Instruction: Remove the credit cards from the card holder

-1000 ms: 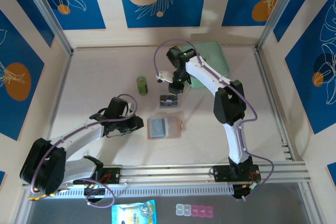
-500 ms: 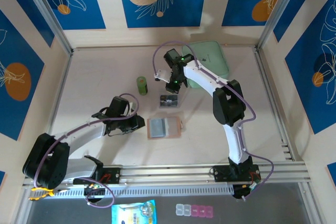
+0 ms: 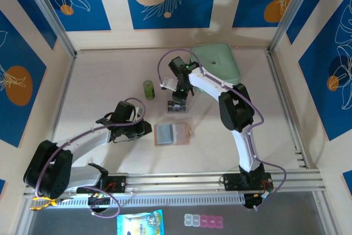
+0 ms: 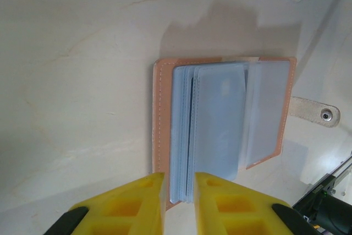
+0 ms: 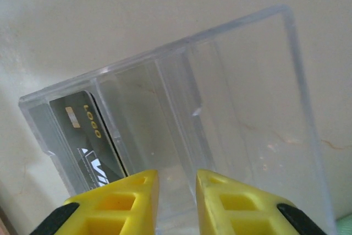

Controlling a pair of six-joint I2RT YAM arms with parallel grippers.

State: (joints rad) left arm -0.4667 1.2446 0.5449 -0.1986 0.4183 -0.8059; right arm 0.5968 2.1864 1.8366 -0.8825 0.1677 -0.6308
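The card holder (image 3: 171, 134) lies open on the table, tan-pink leather (image 4: 161, 114) with grey-clear pockets and a snap tab (image 4: 316, 113) at the right. My left gripper (image 4: 180, 177) is at its left edge (image 3: 147, 129), slightly open and holding nothing. My right gripper (image 5: 177, 173) hovers over the clear plastic box (image 5: 247, 108), jaws slightly apart with nothing between them (image 3: 179, 96). One dark credit card (image 5: 91, 141) with gold and white print lies in the box's left compartment. Any cards inside the holder's pockets are hidden.
A small green cylinder (image 3: 148, 89) stands left of the clear box (image 3: 177, 106). A mint-green zip pouch (image 3: 218, 61) lies at the back right, behind the right arm. Frame posts and walls bound the table on three sides.
My right gripper has shifted left and nearer, from the pouch's side to right over the clear box. The left arm and the card holder have stayed put.
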